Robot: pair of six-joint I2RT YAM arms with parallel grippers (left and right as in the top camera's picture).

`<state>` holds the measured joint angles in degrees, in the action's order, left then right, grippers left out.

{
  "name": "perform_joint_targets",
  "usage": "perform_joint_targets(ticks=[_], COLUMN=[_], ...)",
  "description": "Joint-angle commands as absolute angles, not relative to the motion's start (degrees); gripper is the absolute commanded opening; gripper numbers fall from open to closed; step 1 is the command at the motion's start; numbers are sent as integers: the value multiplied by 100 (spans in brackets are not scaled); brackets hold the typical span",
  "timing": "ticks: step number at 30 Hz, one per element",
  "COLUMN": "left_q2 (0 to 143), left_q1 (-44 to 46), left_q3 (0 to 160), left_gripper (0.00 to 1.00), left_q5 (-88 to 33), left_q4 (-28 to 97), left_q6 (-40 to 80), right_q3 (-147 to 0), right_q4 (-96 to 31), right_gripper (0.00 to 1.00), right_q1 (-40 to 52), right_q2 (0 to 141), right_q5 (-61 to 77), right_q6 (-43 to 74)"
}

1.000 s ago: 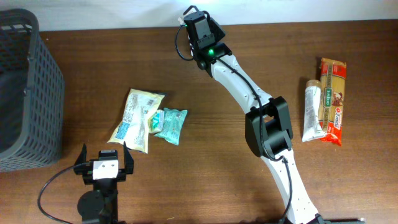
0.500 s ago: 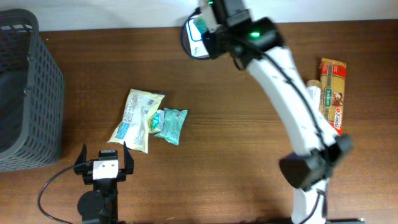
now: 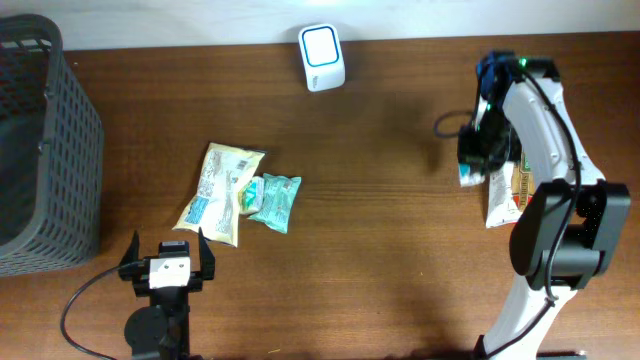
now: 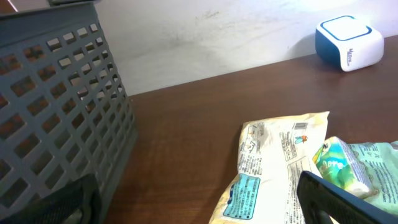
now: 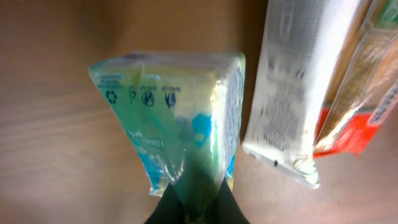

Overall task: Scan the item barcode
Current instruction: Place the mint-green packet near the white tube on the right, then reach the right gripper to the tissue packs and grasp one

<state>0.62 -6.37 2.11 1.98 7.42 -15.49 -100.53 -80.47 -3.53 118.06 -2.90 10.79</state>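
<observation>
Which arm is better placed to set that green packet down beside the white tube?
Right. The right gripper is shut on the green packet just beside the white tube; the left gripper sits open far off by the cream bag.

No whole word is coming out legible anywhere. The green packet (image 5: pixel 180 118), rising straight from the right gripper (image 5: pixel 189 202), is showing a row of small dark symbols along its far edge, one of them a recycling-arrows sign. Blue lettering nearer the gripper is blurring past reading. Just right of that gripper, the white tube (image 5: pixel 292 81) is carrying blocks of fine grey print, illegible. Directly ahead of the left gripper (image 4: pixel 199 199), the cream packet (image 4: pixel 273 162) is bearing a blue label and small print, unreadable. Far ahead to its right, the white-and-blue scanner (image 4: pixel 348 42) is showing one short dark word, too small to make out.
</observation>
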Motion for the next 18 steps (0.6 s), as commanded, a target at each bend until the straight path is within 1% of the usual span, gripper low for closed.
perform_joint_targets(ticks=[1,2,4,5,6,7,9,11,13,16,18], left_q2=[34,34,34,34,34,34,34,34,34,34,34], left_q1=[-666,-666,-666,-666,-666,-666,-666,-666,-666,-666,-666], left_q3=[185,185,185,185,185,185,185,185,185,185,185], left_gripper=[99,99,99,99,99,99,99,99,99,99,99], left_q5=[220,220,220,220,220,220,220,220,220,220,220], left_q4=[731,731,731,731,731,731,731,731,731,731,731], left_q6=[-1636,-1636,-1636,-1636,-1636,-1636,-1636,-1636,-1636,-1636,-1636], right_q3=[-9349,-9247,-9266,-9367,-9494,-9741,-10516,-10805,-10720,-10379,-10121], right_q4=[-7688,-7662,-7675,-7728,-7815,-7999,-8394,-8281,-7913,-7349,-6901], right_gripper=[28,44,57,70,73,73,73,72,72,71,65], right_q1=[-537,-574,-615,-617,-609,-607,-552,-325,80,998,1776], right_q2=[11756,11756,11751,11749,11747,11747,11738,11736,11749,11749,11749], right_q5=[-301,-307,-322,-318,-316,-279,504,1811,2611,2679,2679], right_q6=[1146,1144,1122,1125,1125,1122,1090,1081,1090,1361,1562])
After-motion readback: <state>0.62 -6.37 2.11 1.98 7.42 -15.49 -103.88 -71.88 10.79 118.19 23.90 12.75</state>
